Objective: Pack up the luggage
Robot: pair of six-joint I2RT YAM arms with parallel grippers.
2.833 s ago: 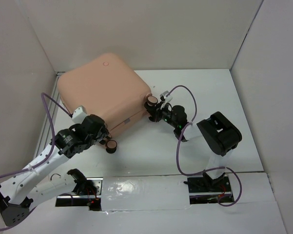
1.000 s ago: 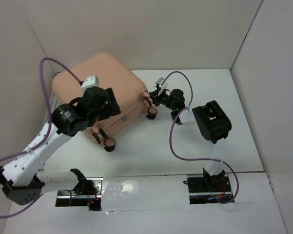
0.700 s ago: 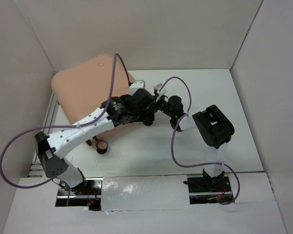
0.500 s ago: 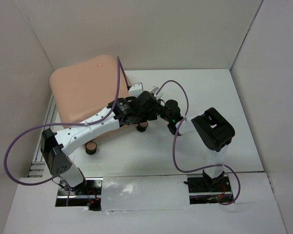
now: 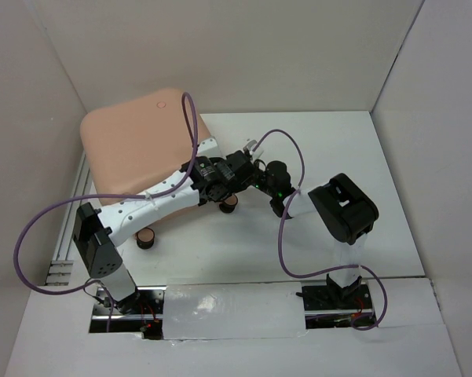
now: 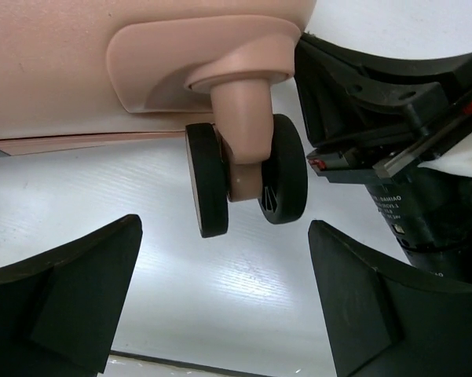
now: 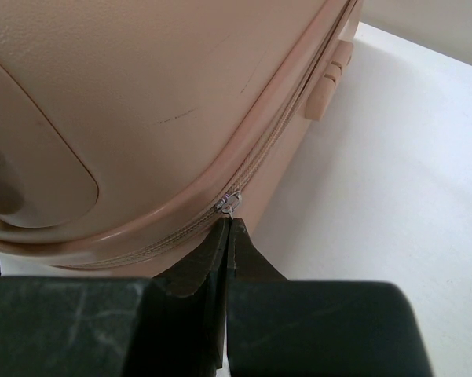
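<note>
1. White table (image 5: 393,157) is stretching under my bases, pale walls boxing it in.
2. My right gripper (image 7: 228,228) is pinching the zipper pull (image 7: 231,201), jaws fully closed, probably to run the zip.
3. My left gripper (image 6: 224,236) is gaping wide before a wheel (image 6: 212,188), holding nothing, having swung over from the case's left flank.
4. Farther left, the suitcase (image 5: 133,149) is lying closed.

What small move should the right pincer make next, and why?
Probably drag along the seam: the right pincer looks shut on the small silver zipper pull at a corner of the closed pale peach-pink hard-shell suitcase. Which direction is unclear.
</note>
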